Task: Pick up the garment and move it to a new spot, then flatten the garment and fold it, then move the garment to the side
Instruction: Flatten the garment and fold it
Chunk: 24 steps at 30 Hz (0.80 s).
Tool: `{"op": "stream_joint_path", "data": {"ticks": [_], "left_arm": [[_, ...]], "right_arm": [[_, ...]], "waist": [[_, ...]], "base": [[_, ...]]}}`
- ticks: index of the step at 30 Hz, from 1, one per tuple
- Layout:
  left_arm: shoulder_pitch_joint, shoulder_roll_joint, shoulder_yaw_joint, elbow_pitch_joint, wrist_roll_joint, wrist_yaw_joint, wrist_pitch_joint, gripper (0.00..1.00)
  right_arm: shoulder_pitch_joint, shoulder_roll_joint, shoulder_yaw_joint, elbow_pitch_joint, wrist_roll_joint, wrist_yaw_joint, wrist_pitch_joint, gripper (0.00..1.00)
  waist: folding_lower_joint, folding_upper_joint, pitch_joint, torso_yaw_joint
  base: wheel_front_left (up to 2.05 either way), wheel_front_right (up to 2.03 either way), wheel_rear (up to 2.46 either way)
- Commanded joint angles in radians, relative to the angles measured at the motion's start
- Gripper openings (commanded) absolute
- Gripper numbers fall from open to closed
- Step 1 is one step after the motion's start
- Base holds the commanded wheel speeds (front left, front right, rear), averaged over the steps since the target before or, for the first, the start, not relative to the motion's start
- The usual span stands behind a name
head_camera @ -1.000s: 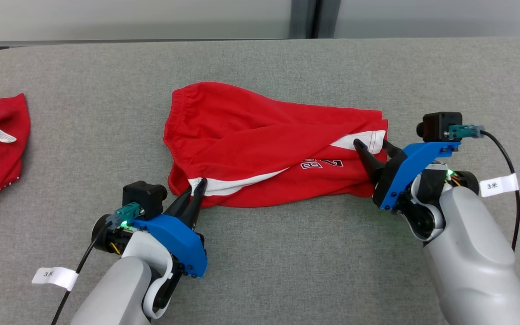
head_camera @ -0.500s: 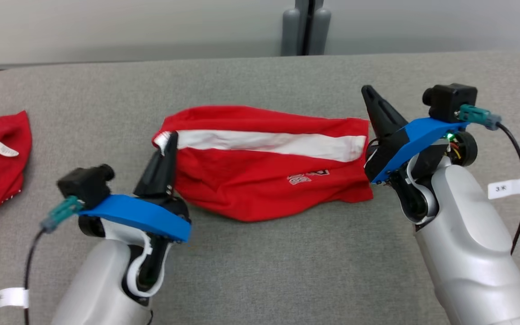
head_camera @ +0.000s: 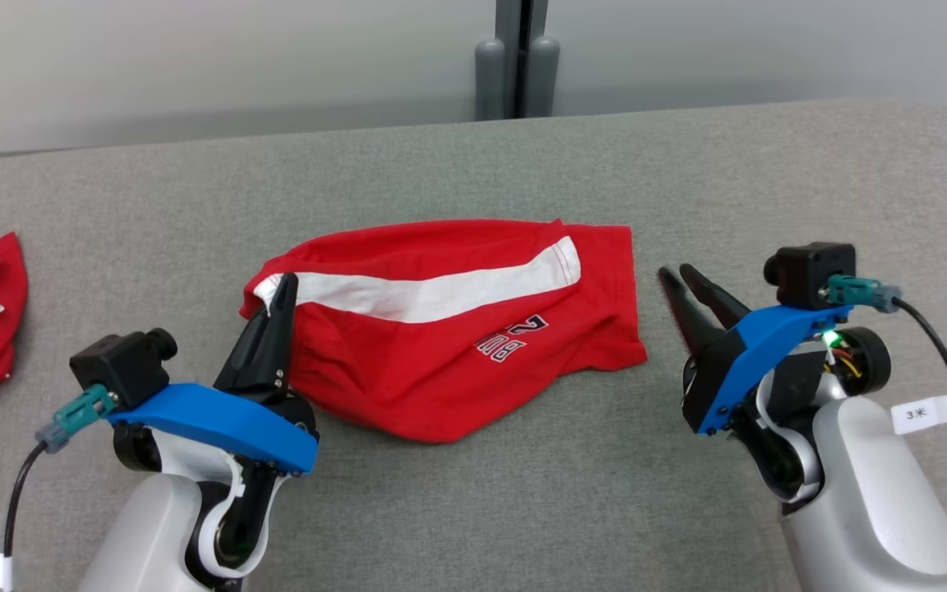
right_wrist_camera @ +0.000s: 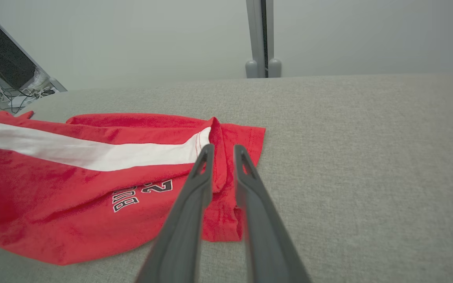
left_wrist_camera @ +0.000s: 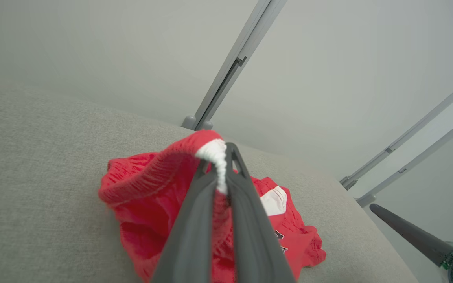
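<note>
Red garment (head_camera: 441, 370) on grey fabric surface (head_camera: 769, 181), pale wall (head_camera: 194, 66) behind, left jaws clamping it, right jaws apart

The head camera looks forward and down from above at the grey desk (head_camera: 473, 510), taking in the left tool (head_camera: 283, 284), the right tool (head_camera: 674, 271) and the red garment (head_camera: 408, 362). Each wrist camera sits close behind its own tool, facing low along it across the desk towards the wall. All three views share the garment and the grey post (head_camera: 516, 74) at the far edge.
</note>
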Motion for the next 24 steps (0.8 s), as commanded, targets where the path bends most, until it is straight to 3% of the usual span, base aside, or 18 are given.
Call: {"op": "stream_joint_path", "data": {"ticks": [1,7,14,24], "left_arm": [[0.014,-0.001,0.003,0.000,-0.002,0.006,-0.009,0.00],[0.015,-0.019,-0.012,0.031,0.005,-0.002,-0.031,0.00],[-0.036,-0.052,-0.049,0.059,0.009,-0.022,-0.043,0.00],[-0.085,-0.077,-0.084,0.087,0.002,-0.043,-0.054,0.00]], "right_arm": [[0.014,0.000,0.007,-0.006,-0.011,0.000,0.015,1.00],[-0.050,0.001,0.048,0.042,-0.012,0.000,0.078,1.00],[-0.201,0.001,0.035,0.194,-0.064,0.000,0.162,1.00],[-0.321,0.001,-0.006,0.396,-0.096,0.000,0.111,1.00]], "waist": [[0.0002,0.0000,0.015,0.011],[0.0002,0.0000,0.042,0.051],[0.0002,0.0000,0.087,0.113],[0.0002,0.0000,0.144,0.172]], "base": [[0.00,0.00,0.00],[0.00,0.00,0.00],[0.00,0.00,0.00],[0.00,0.00,0.00]]}}
